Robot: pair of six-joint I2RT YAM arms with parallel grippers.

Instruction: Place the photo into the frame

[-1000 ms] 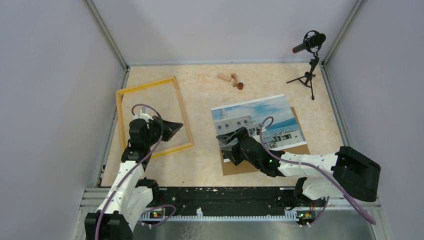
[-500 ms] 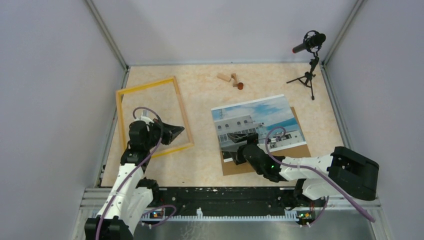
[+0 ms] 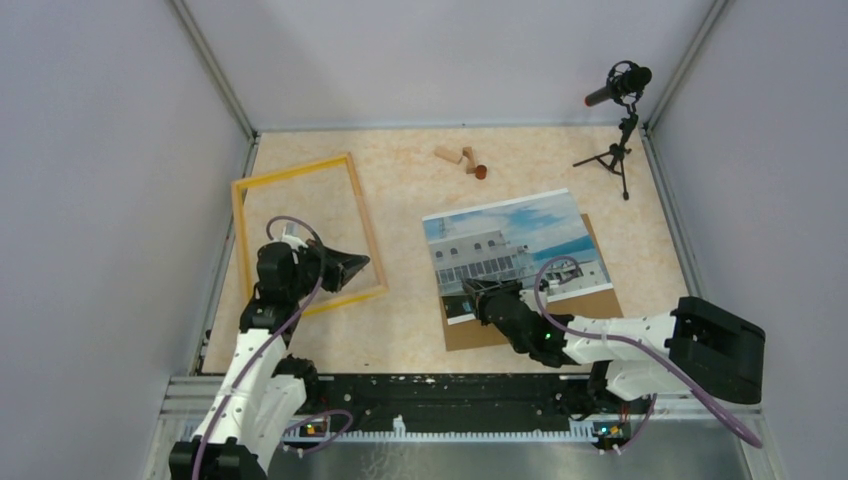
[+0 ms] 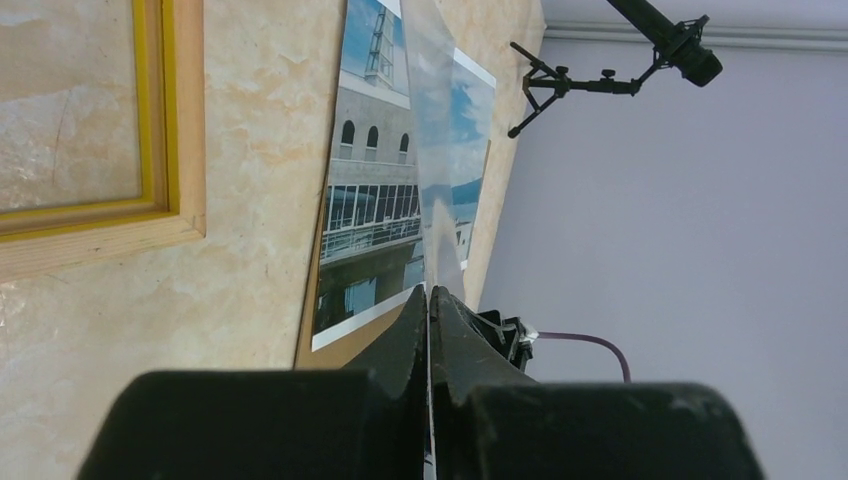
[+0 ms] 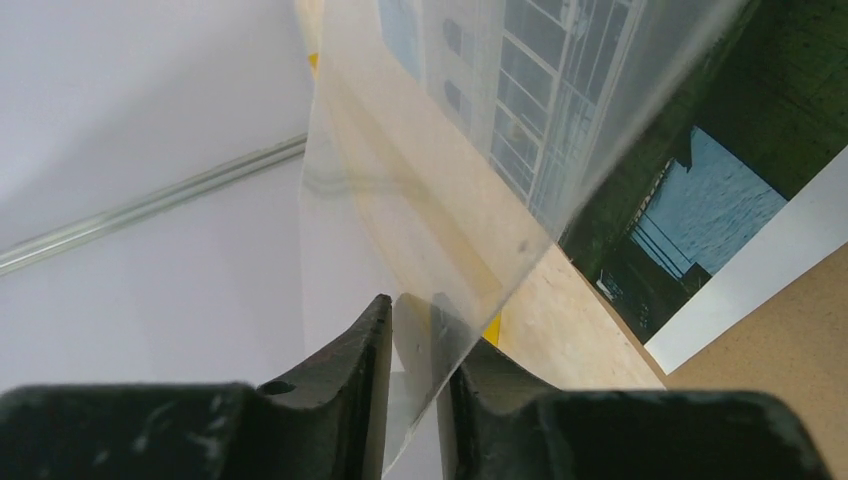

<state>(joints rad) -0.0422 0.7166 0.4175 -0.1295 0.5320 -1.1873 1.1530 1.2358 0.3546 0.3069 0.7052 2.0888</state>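
On the table, the large things had not shifted in the last second. The frame lay flat at the far left with only table showing through it. The photo lay well apart from it at the right, face up on the brown backing board, which stuck out along its near and right edges.

What had changed was smaller. A clear sheet (almost invisible from above, plain in both wrist views) was being carried. The right tool had narrowed its fingers over the dark near-left part of the print, so more of the picture lay uncovered. Its fingers stood narrow with the sheet's corner running between them, and it was still closing on that corner. The left tool had eased slightly nearer, above the frame's right rail. Its fingers were pressed together on the sheet's thin edge. Probably this was the same pane, though the top view could not confirm it.

For the task, this read as preparation: the photo was untouched and both tools were occupied. The sheet would need to be settled somewhere, likely in the frame, before either tool could take the print.
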